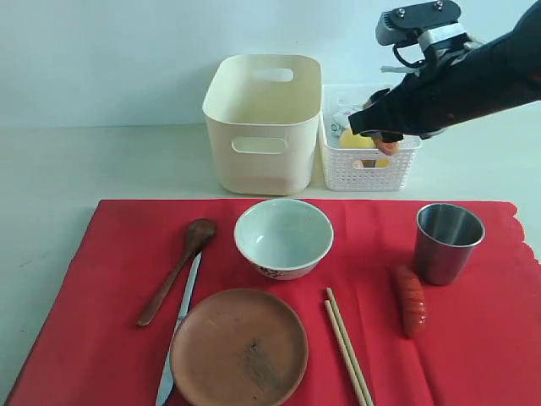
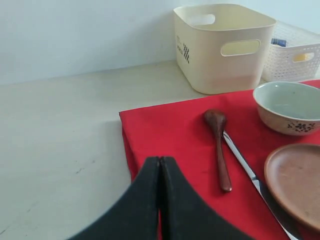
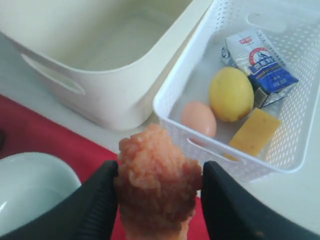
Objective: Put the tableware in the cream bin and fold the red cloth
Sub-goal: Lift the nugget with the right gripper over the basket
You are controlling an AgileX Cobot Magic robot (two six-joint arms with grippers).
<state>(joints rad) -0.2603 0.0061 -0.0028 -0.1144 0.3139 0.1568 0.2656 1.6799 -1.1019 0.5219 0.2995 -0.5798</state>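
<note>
right claw (image 3: 157, 200) grasping a nugget (image 3: 155, 175) near the white basket (image 1: 368, 173)'s front rim
left claw (image 2: 160, 200) clenched shut over the red cloth (image 1: 482, 347)'s corner. bowl (image 1: 283, 237), plate (image 1: 239, 347), spoon (image 1: 176, 272), knife (image 1: 180, 334), chopsticks (image 1: 347, 348) and cup (image 1: 446, 243) all rest on the cloth, spread flat on the tabletop (image 1: 51, 169); the cream bin (image 1: 262, 127) stands behind it, just beside the basket.

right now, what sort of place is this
Likely a staged tabletop for a tidy-up exercise: bowl, plate and spoon on a red cloth, a cream bin and white basket behind.
</note>
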